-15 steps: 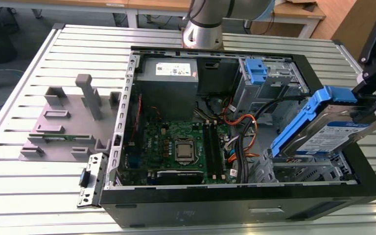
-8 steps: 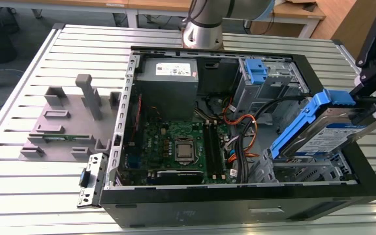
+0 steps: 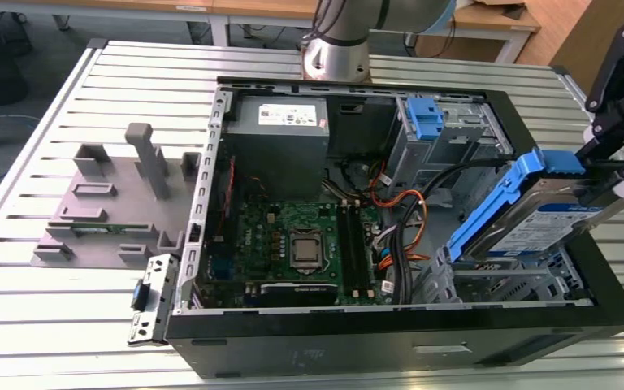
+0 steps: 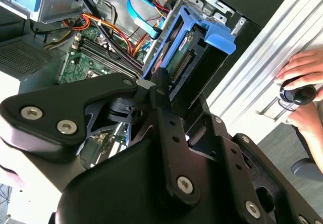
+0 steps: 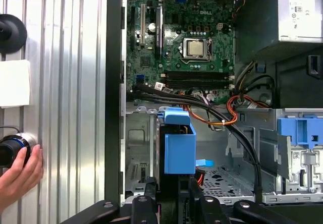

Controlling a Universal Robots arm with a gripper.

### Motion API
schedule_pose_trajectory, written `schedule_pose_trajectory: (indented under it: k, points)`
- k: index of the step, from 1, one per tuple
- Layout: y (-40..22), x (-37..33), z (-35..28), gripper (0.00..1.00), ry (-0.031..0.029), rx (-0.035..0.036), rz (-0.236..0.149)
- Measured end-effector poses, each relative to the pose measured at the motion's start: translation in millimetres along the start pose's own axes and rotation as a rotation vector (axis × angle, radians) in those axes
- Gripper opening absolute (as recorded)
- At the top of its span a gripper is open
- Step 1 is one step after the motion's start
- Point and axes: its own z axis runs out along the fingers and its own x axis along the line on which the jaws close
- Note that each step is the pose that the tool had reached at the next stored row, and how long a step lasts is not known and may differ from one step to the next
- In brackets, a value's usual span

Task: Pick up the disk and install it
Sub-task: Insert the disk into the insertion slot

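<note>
- The gripper [image 3: 613, 180] is closed on the disk [image 3: 535, 221], one finger on each side; in the second wrist view the fingers [image 4: 160, 85] clamp it near its connector end.
- The disk hangs tilted over the case's near corner at the exterior view's right. Its blue carrier end is up and its lower end dips toward the drive cage [image 3: 507, 284]. I cannot tell whether it touches the cage.
- In the first wrist view the disk [image 5: 179, 151] is seen end-on, just above the cage floor.
- The black case [image 3: 399, 337] lies on its side with the cover off.
- Orange and black cables [image 3: 405, 215] run between the cage and the motherboard [image 3: 290, 236].
- Beyond the motherboard sits the grey power supply [image 3: 279, 122]; beside it, in the far bay, is a bare blue bracket [image 3: 426, 118].
- A grey fixture [image 3: 117, 203] stands on the slatted table [image 3: 30, 325], just beside the case at the exterior view's left.
- The arm's base [image 3: 340, 45] stands behind the case.
- A person's hand [image 5: 17, 176] rests on a black knob [image 5: 9, 151] at the table's edge.
</note>
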Motion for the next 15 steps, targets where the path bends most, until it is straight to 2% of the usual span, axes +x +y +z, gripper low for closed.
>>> schedule_pose_trajectory:
  k: [15]
  points:
    - [-1.8, 0.1, 4.0, 0.35, 0.0002, 0.0000, 0.000]
